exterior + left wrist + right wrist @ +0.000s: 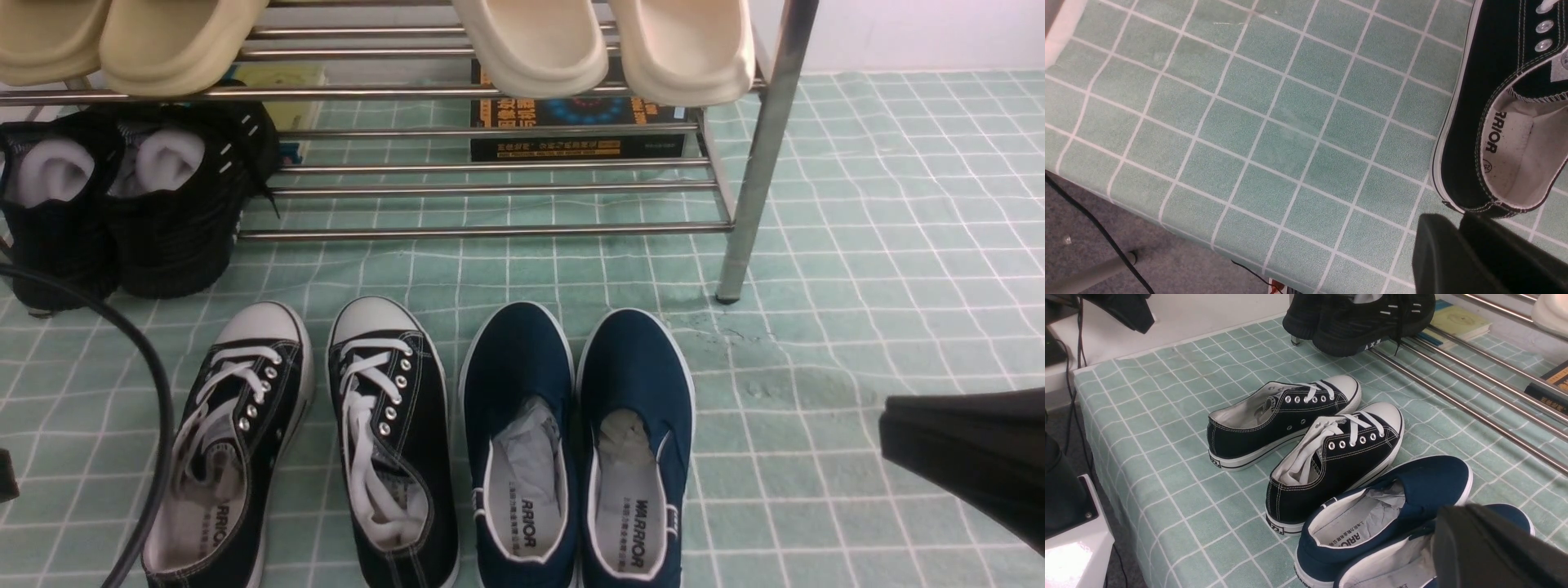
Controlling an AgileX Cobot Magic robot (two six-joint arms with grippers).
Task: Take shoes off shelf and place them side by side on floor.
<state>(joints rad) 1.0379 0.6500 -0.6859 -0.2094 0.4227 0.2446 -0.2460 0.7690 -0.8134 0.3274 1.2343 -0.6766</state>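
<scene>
Both of the black canvas lace-up sneakers with white laces and white rubber toe caps are off the chrome-bar shoe shelf (490,231) and stand on the mint-green gridded cloth floor (816,245), toes toward the rack. The left sneaker (233,441) sits near its mate (388,441), apart from it, toes closer together than heels. The mate is just beside a pair of navy slip-on shoes (571,441). My left pincer (1474,253) shows only as a dark blur just beside the left sneaker's heel. I cannot tell how far it is parted, and I see nothing in it. The right pincer (1494,547) is over the bare cloth to the right of the navy pair. I judge only squaring up remains: ease the left heel inward gently, then lift straight away, minding the black cable (155,408) arcing beside that shoe.
</scene>
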